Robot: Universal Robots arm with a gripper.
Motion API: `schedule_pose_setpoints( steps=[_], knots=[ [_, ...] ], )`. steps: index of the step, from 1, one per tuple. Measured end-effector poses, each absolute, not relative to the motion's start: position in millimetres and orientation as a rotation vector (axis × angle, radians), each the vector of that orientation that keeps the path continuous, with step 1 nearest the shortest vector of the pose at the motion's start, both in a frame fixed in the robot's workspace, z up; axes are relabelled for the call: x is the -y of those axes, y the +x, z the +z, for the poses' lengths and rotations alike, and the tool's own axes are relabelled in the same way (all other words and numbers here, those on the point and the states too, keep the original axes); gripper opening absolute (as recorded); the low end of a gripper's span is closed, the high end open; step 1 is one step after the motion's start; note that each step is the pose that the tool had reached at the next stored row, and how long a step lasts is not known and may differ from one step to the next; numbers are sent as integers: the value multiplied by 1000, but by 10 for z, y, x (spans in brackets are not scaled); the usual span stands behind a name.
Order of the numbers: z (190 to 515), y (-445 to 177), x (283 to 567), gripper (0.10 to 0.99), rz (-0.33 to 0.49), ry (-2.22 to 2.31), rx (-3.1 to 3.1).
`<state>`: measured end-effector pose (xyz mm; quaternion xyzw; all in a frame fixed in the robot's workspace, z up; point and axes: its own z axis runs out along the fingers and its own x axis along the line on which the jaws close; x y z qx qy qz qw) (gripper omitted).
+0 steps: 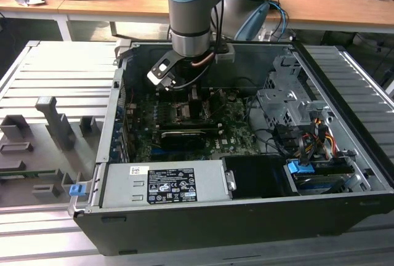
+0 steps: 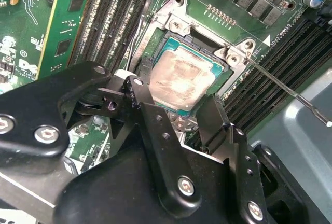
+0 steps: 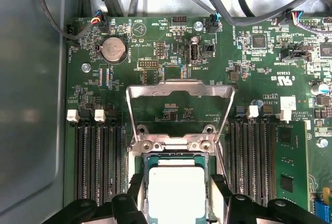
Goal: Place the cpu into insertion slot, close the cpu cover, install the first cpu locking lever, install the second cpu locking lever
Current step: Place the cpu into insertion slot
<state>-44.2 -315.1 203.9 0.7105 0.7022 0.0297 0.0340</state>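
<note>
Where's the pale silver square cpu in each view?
Exterior view: too small to tell, under the arm.
Second wrist view: pale silver square cpu, picture's middle.
First wrist view, beside the raised silver cover hinge.
Shared landmark: black memory slots flanking it.

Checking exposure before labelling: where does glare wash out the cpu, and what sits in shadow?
First wrist view: the cpu is blown out to near white. Second wrist view: the glare is patchy and its tan tone shows. Exterior view: the motherboard lies dim beneath the arm.
</note>
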Motion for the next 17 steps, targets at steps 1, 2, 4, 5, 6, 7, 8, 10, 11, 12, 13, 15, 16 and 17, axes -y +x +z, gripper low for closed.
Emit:
schedule_pose_setpoints(
  steps=[1, 2, 4, 5, 6, 7, 8, 10, 11, 12, 13, 15, 16, 17],
  knots=[
    [2042, -437, 3151, 600, 90, 2186, -2160],
    [2047, -427, 3151, 537, 85, 2188, -2162],
    [2062, -399, 3151, 349, 73, 2194, -2168],
    [2064, -391, 3151, 290, 69, 2196, -2170],
    [2065, -386, 3151, 110, 66, 2197, -2171],
    [2065, -382, 3151, 106, 65, 2198, -2172],
    [2065, -381, 3151, 106, 65, 2198, -2172],
    [2099, -381, 3151, 106, 65, 2199, -2172],
    [2114, -381, 3151, 106, 65, 2199, -2172],
    [2121, -380, 3151, 106, 65, 2199, -2172],
    [2131, -381, 3151, 106, 65, 2199, -2172],
    [2141, -381, 3151, 106, 65, 2199, -2172],
    [2144, -381, 3151, 106, 64, 2199, -2172],
    [2147, -381, 3151, 106, 64, 2199, -2172]
  ],
)
